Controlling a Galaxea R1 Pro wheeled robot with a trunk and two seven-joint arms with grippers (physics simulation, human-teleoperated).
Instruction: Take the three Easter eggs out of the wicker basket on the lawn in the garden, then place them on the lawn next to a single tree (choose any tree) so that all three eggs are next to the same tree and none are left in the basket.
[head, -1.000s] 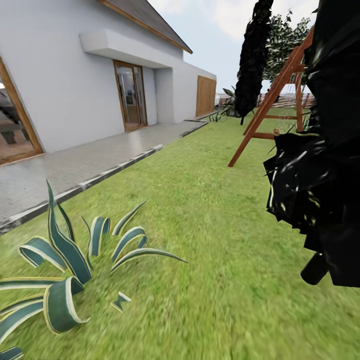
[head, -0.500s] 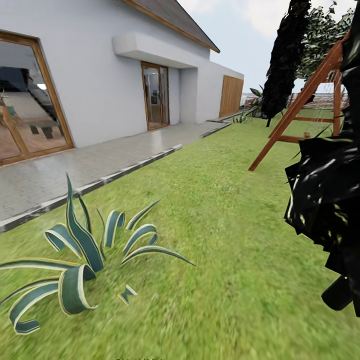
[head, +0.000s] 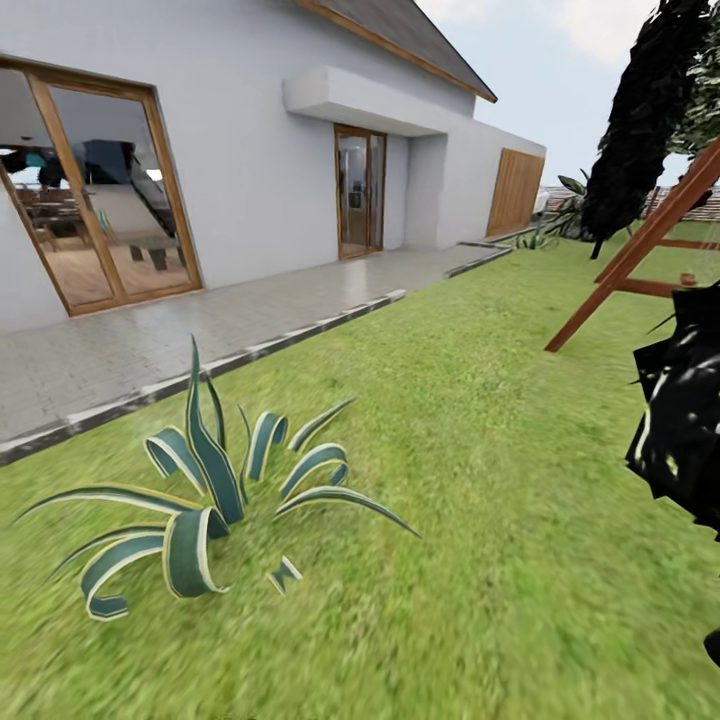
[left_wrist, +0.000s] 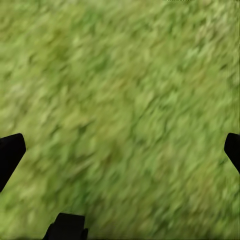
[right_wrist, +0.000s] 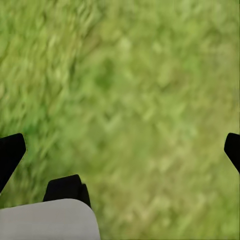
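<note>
The left tool (left_wrist: 120, 150) hangs with its dark fingertips (left_wrist: 11, 152) spread wide apart, nothing between them; beneath it lies only blurred green lawn (left_wrist: 125, 100); the right tool (right_wrist: 120, 150) is likewise parted and empty over the same grass; in the head view the lawn runs to a grey paved patio (head: 120, 350) along a white house (head: 250, 170) with wood-framed glass doors (head: 358, 190); a striped agave (head: 200, 490) grows nearby; a red-brown wooden frame (head: 640, 260) and a dark-leaved tree (head: 640, 120) stand farther off.

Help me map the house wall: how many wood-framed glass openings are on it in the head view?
2. A large window at the wall's left end, and a narrower glass door under the white canopy farther along. The house runs past the picture's left edge, so more may exist.
</note>
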